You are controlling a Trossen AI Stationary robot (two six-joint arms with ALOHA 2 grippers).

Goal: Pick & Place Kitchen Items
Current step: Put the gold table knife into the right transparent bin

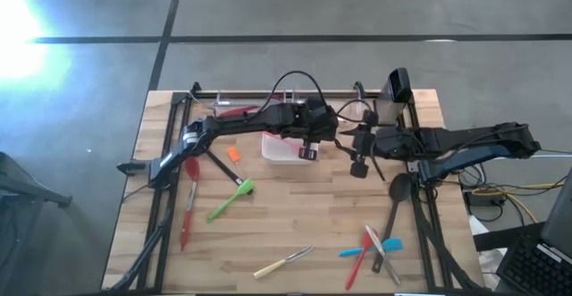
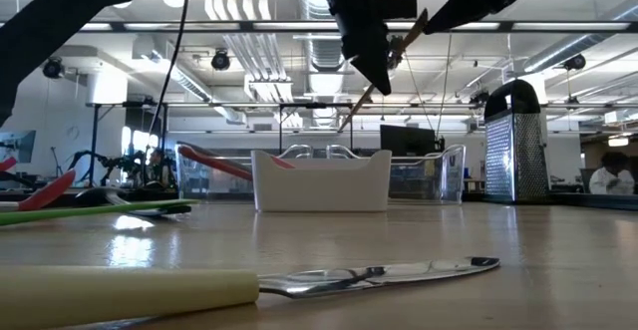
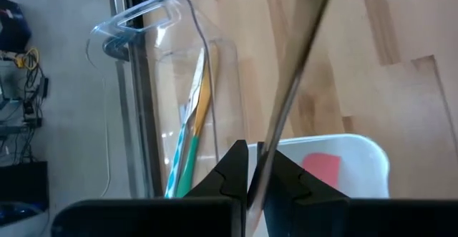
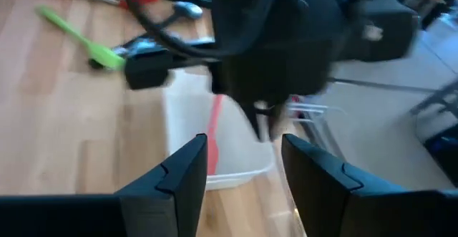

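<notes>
both arms (image 1: 357, 139) crowding the white dish (image 1: 284, 150)

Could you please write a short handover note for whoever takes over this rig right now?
Left gripper: shut on a slim utensil, held above the white dish.
Right gripper: open, empty, hovering just right of the dish.
Done: one red-pink utensil lies in the dish; a few more stand in the clear bin at the table's back.
Left on the table: red spatula, green spatula, small orange piece, cream-handled knife, black ladle, and the red, blue and grey cluster at front right.
</notes>
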